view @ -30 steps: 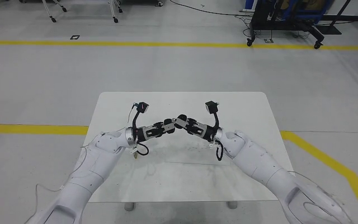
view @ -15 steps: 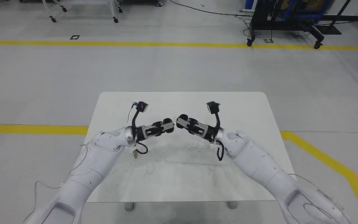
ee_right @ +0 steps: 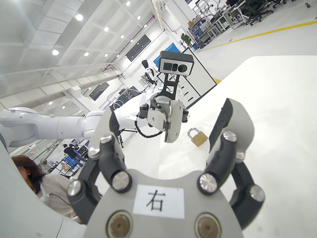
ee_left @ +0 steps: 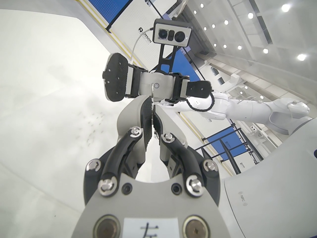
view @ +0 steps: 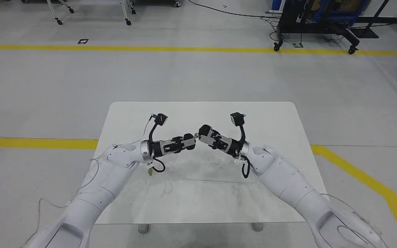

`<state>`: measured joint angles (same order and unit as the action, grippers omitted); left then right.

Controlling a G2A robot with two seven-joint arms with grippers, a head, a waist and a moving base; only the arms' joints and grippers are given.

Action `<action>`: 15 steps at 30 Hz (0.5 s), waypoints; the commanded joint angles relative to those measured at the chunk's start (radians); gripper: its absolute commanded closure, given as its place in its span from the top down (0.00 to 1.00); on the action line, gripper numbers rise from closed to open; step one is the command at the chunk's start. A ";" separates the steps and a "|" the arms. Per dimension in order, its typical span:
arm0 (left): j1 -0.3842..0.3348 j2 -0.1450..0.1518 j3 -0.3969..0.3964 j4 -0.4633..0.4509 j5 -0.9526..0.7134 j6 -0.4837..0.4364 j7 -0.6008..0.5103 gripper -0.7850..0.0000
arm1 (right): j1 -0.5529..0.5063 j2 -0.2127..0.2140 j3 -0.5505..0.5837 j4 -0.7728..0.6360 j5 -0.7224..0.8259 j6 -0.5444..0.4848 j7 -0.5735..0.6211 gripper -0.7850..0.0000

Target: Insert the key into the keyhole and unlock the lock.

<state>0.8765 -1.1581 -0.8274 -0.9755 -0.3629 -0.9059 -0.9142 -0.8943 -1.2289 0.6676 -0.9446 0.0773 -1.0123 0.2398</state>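
Note:
My left gripper (ee_left: 151, 105) is shut on a thin silver key (ee_left: 152, 93), seen edge-on and sticking out past its pads. Straight ahead and close, my right gripper (ee_left: 158, 85) faces it, open with its black pads wide apart. In the right wrist view the right gripper (ee_right: 169, 111) is open and holds nothing, and the left gripper (ee_right: 171, 125) hangs just beyond its fingers. A brass padlock (ee_right: 197, 136) with a silver shackle lies on the white table (ee_right: 272, 100) below and past them. In the top view the left gripper (view: 188, 142) and right gripper (view: 205, 132) meet above mid-table.
The white table (view: 260, 186) carries faint dark scuffs near its middle. Grey floor with yellow lines surrounds it, and a dark cart (view: 316, 25) stands far back at the right.
The two grippers overlapped a second ago and now stand slightly apart. The right one has drawn back a little to the right.

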 commanded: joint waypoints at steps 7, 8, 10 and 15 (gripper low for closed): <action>-0.014 0.020 0.057 -0.034 0.027 0.019 -0.019 0.00 | 0.024 0.037 0.042 -0.017 -0.111 0.000 0.174 1.00; -0.018 0.023 0.066 -0.038 0.027 0.023 -0.023 0.00 | 0.026 0.048 0.057 -0.023 -0.121 0.000 0.207 1.00; -0.029 0.028 0.083 -0.042 0.029 0.030 -0.030 0.00 | 0.023 0.070 0.089 -0.047 -0.130 0.000 0.265 1.00; -0.052 0.037 0.133 -0.049 0.068 0.022 -0.022 0.00 | 0.001 0.121 0.150 -0.121 -0.102 0.002 0.433 0.45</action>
<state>0.8276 -1.1228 -0.7058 -1.0232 -0.3042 -0.8811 -0.9392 -0.8910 -1.1157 0.8113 -1.0553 -0.0308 -1.0119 0.6273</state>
